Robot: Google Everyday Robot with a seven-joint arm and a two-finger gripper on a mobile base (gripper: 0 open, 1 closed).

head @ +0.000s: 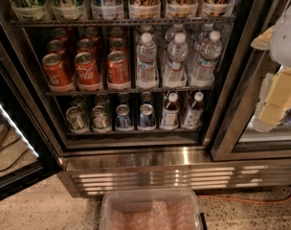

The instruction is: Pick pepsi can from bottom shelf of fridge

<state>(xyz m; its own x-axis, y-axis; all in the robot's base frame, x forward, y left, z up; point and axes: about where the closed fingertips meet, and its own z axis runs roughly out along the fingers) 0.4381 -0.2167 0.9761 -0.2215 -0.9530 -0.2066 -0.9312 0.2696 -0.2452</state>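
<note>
The fridge [136, 159] stands open, with a steel frame and a slatted base grille. On the bottom shelf [136, 132], two blue pepsi cans [146, 117] [124, 118] with silver tops stand side by side at the front middle. More cans stand in the dark behind them. My gripper [272, 107], cream and white, hangs at the right edge of the view. It is in front of the neighbouring glass door, well to the right of the pepsi cans and slightly above them, and it holds nothing that I can see.
Silver-grey cans [88, 119] stand left of the pepsi cans and two brown bottles [181, 110] right of them. Red Coca-Cola cans [88, 70] and water bottles [176, 61] fill the shelf above. The open door [14, 128] is at left. A clear plastic bin [152, 211] lies on the floor below.
</note>
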